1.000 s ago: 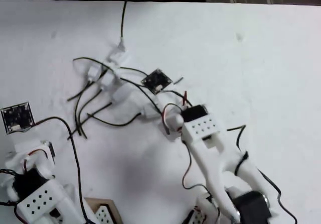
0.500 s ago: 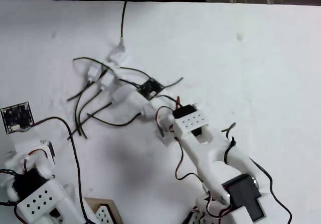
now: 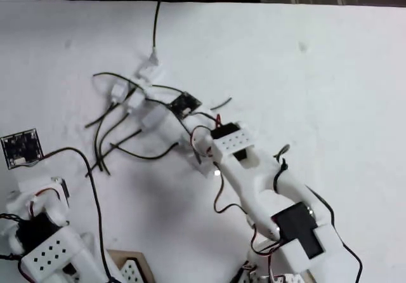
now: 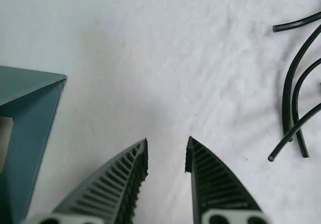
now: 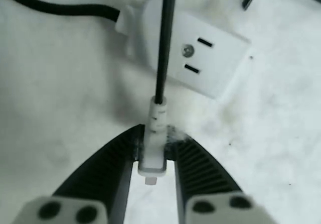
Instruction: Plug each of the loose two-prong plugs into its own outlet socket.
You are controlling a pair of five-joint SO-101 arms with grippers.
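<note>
In the right wrist view my right gripper (image 5: 154,151) is shut on a small white two-prong plug (image 5: 152,153), held upright. Its black cord (image 5: 164,43) runs away across a white outlet socket (image 5: 203,58) that lies on the table just beyond the fingertips, both slots facing up and unoccupied. From above, the right arm (image 3: 235,146) reaches to the table's middle, beside a cluster of white outlets and plugs (image 3: 141,96) with tangled black cords. My left gripper (image 4: 167,156) hovers open over bare table at the near left, with nothing between its fingers.
A teal box (image 4: 25,118) stands beside the left gripper, and loose black cord ends (image 4: 293,103) lie off to its other side. A black square camera board sits on the left arm at the left edge; a smaller one (image 3: 184,103) sits on the right arm.
The right arm has swung left and farther out, carrying the plug toward the outlet cluster. The small black camera board on it shifted left too. The left arm has stayed still.
</note>
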